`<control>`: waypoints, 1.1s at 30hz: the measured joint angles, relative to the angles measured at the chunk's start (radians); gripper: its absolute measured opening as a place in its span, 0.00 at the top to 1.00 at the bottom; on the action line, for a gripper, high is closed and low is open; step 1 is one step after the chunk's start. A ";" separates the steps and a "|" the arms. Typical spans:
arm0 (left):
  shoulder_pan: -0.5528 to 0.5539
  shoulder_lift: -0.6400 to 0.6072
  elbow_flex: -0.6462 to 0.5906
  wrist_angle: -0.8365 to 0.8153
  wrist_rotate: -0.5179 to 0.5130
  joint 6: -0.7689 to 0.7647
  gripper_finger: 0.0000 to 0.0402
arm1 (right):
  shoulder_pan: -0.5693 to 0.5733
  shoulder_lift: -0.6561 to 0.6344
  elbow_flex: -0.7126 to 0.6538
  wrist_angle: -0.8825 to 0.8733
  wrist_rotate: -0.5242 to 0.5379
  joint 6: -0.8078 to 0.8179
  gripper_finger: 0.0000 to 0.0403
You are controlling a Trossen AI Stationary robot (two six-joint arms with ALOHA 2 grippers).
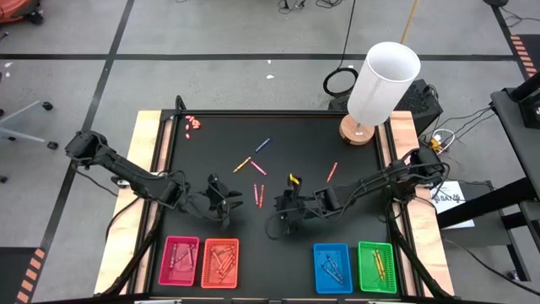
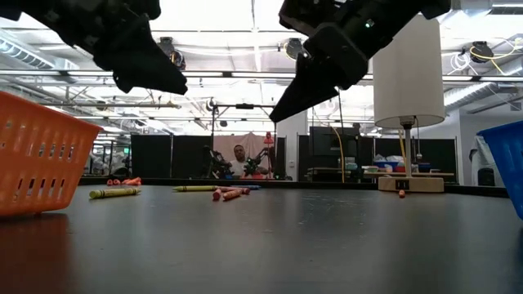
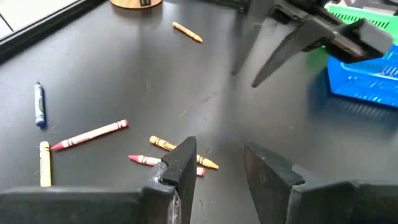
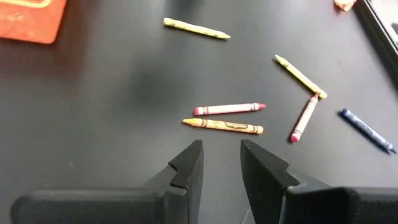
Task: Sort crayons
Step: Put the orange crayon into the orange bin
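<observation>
High view: both arms are over the front-middle of the black tabletop. Left gripper and right gripper sit either side of a red/orange crayon pair.

- Left gripper: fingers apart, nothing between them, hovering off the surface just left of the pair.
- Right gripper: fingers apart with a narrow gap, empty. In the right wrist view the red crayon and orange crayon lie side by side just ahead of its fingertips.
- Loose crayons mid-table: blue crayon, yellow crayon, another red one, and an orange-red crayon further right, well apart from the rest.
- Four trays along the front edge: pink tray, orange tray, blue tray, green tray. All hold crayons already.
- Small pink-red bits at the back left corner.
- Lamp at the back right edge.
</observation>
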 joint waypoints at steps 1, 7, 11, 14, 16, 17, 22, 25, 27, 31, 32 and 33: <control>0.000 0.000 0.000 -0.001 0.000 -0.002 0.67 | -0.005 0.000 0.000 0.000 0.000 0.008 0.77; 0.000 0.001 0.000 -0.093 -0.119 0.000 0.67 | -0.032 0.000 0.000 -0.005 0.000 0.033 0.77; 0.000 0.001 0.000 -0.155 -0.192 -0.009 0.67 | -0.051 0.000 0.000 -0.040 -0.001 0.064 0.77; -0.001 0.001 0.000 -0.196 -0.192 -0.031 0.67 | -0.056 0.000 0.000 -0.105 -0.001 0.096 0.77; -0.001 0.001 0.000 -0.220 -0.192 -0.035 0.67 | -0.056 0.000 0.000 -0.149 -0.002 0.124 0.77; -0.001 0.001 0.000 -0.226 -0.192 -0.035 0.67 | -0.056 0.000 0.000 -0.172 -0.002 0.141 0.77; -0.001 0.017 -0.010 -0.231 -0.192 -0.061 0.67 | -0.056 0.000 0.000 -0.290 -0.003 0.218 0.77; -0.001 0.040 -0.012 -0.231 -0.191 -0.062 0.67 | -0.057 0.000 0.008 -0.390 -0.005 0.253 0.77; -0.001 0.056 -0.013 -0.227 -0.191 -0.062 0.67 | -0.057 0.000 0.024 -0.462 -0.005 0.267 0.77; -0.001 0.091 -0.013 -0.212 -0.190 -0.062 0.67 | -0.057 -0.002 0.051 -0.534 -0.005 0.295 0.77; -0.001 0.099 -0.013 -0.202 -0.190 -0.062 0.67 | -0.057 -0.002 0.054 -0.528 -0.005 0.301 0.77; -0.001 0.106 -0.013 -0.197 -0.190 -0.062 0.67 | -0.057 -0.002 0.054 -0.516 -0.005 0.309 0.77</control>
